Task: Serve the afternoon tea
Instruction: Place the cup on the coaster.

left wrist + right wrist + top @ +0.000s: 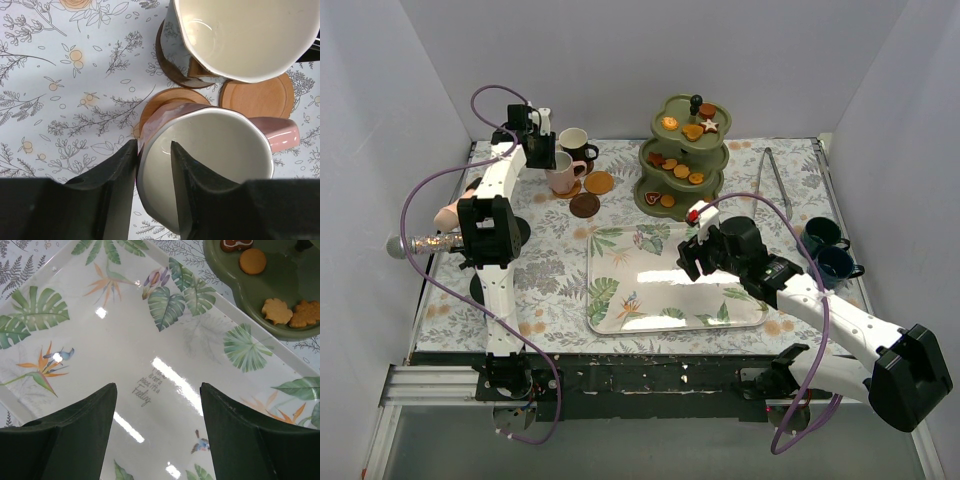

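At the back left, my left gripper (542,152) (154,150) is partly open around the rim of the pink mug (563,174) (220,150), one finger outside the wall and one inside. This mug stands on a light brown coaster (162,100). Just behind it the white mug (574,142) (250,35) sits on a dark coaster (167,67). A bare coaster (599,183) (257,95) lies beside them. The olive three-tier stand (685,160) (300,285) holds biscuits (681,171) (277,311). My right gripper (688,250) (157,385) hangs open over the leaf-print tray (620,310) (125,340).
A dark brown coaster (584,205) lies in front of the mugs. Two dark mugs (830,250) stand at the right edge, with metal tongs (776,180) behind them. A glittery microphone (425,243) lies at the left edge.
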